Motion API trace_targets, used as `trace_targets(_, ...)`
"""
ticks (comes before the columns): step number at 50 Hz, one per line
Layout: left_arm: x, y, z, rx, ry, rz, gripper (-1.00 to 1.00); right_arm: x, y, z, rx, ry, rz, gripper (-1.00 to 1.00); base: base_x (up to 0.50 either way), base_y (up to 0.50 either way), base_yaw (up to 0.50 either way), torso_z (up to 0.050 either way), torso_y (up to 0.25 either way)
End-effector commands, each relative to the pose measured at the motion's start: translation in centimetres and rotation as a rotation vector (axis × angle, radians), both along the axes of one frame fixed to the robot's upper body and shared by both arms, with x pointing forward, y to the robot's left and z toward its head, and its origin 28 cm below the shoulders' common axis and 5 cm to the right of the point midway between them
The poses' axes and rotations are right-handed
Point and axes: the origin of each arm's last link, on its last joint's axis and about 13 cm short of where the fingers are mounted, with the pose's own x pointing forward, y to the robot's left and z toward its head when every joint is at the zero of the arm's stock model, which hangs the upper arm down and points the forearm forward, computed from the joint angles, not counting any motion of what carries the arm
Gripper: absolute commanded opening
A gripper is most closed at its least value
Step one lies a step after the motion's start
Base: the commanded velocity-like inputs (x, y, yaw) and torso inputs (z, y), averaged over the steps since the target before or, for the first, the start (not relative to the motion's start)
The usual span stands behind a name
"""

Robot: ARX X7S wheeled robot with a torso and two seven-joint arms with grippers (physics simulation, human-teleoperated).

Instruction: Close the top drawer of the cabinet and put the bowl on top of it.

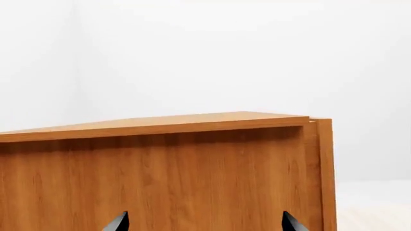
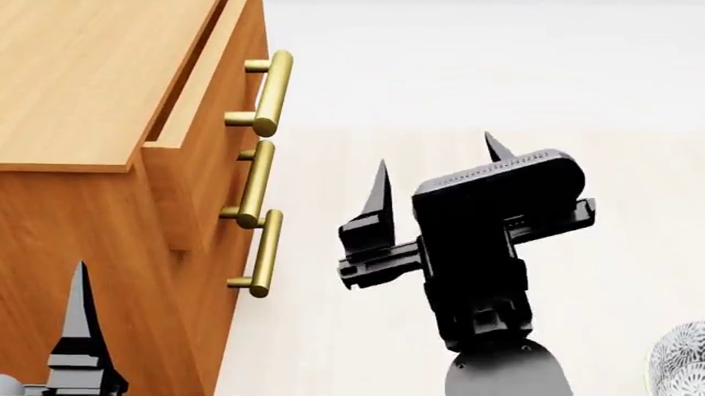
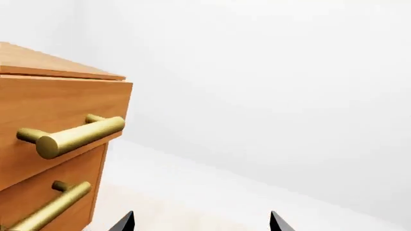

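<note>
1. Top drawer (image 2: 210, 115) stands pulled out from the cabinet (image 2: 78, 82): front proud of the two lower fronts, a gap showing between the cabinet's top board and the drawer front.
2. Brass handle (image 2: 270, 92) runs horizontally along the drawer front; closing direction is square to that bar, into the cabinet body.
3. Right hand (image 2: 435, 186) is the nearer one: out in front of the drawer fronts, apart from them, fingers spread and pointing up, pinching nothing.
4. From the right wrist view, drawer front (image 3: 57, 110) and handle (image 3: 70, 137) lie off to one side of the line between the fingertips, not ahead of it.
5. Left hand (image 1: 204, 222) faces the cabinet's side panel (image 1: 160, 183) at close range; fingers spread, empty. Judged poorly placed for a push on the front.
6. Bowl (image 2: 678, 363) sits at the head view's lower right corner, mostly cut off, well apart from the cabinet, on the right arm's side.
7. Open floor (image 2: 463, 74) lies before the drawers; nothing obstructs a sweep toward the front.
8. Edge caution: handle ends protrude; likely safer to press on flat wood beside the bar.
</note>
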Motion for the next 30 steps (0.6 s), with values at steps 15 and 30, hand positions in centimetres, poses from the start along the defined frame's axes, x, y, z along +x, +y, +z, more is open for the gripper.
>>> trace_targets(15,0.4,0.0,-0.2,0.013,0.005,-0.004,1.0,8.5,1.3,6.2,-0.183,0.054,-0.051,1.0,0.0,0.0,0.0,0.0,0.001)
trace_targets(30,0.4,-0.1,-0.2,0.014,0.012,-0.027,1.0,10.8,2.2,5.6,-0.188,0.073,-0.063,1.0,0.0,0.0,0.0,0.0,0.0)
